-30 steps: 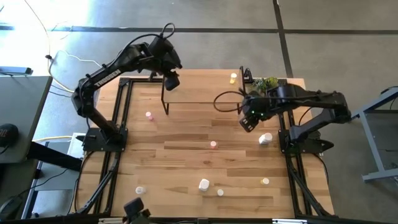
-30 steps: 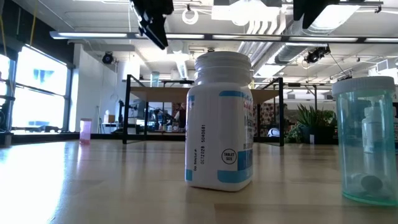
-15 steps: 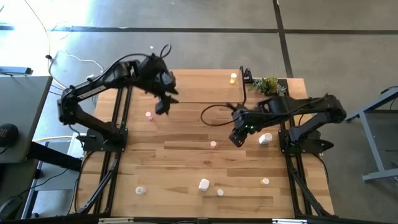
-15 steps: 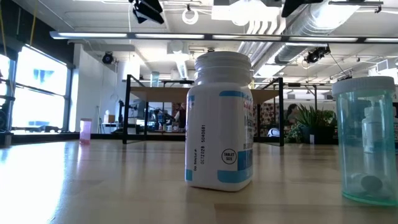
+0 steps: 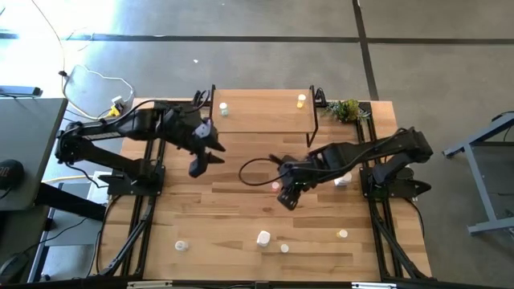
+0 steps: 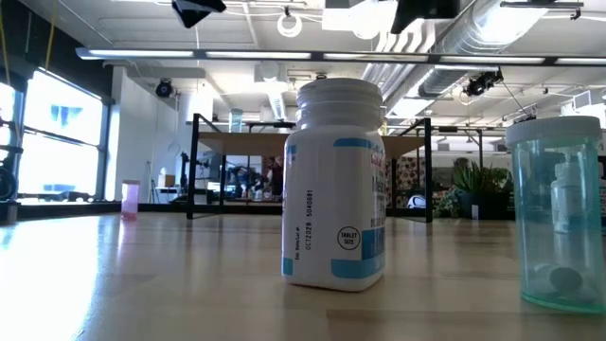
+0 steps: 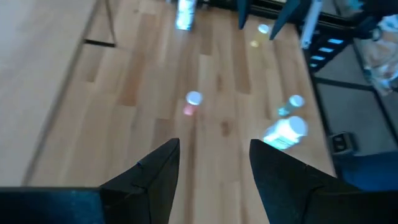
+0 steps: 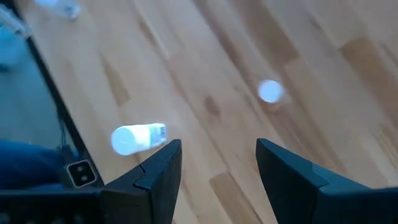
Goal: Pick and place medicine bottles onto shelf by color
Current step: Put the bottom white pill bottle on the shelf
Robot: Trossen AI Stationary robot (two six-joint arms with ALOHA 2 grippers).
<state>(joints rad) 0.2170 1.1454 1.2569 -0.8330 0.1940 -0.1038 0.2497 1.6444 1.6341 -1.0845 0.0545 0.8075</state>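
The shelf (image 5: 263,112) stands at the table's far edge with a pale bottle (image 5: 223,107) at its left end and a yellow one (image 5: 301,100) at its right end. A pink bottle (image 5: 275,186) stands mid-table. My right gripper (image 5: 287,197) is open and empty, just to the near right of it. My left gripper (image 5: 197,165) is open and empty over the table's left middle, nearer than the shelf. The right wrist view shows a small white-capped bottle (image 8: 270,91) ahead of the open fingers. The left wrist view shows a pink bottle (image 7: 191,102) ahead.
A larger white bottle (image 5: 343,178) is at the right, and another (image 5: 263,238) is near the front edge with several small bottles (image 5: 181,245) (image 5: 284,249) (image 5: 343,234). A green plant (image 5: 347,108) stands at the far right. A cable loops beside my right gripper.
My left gripper has drawn away from the shelf's left end, toward the table's near edge. A pale bottle now shows on the shelf where it stood. My right gripper has gone toward the table's left and near edges, up to the pink bottle mid-table.
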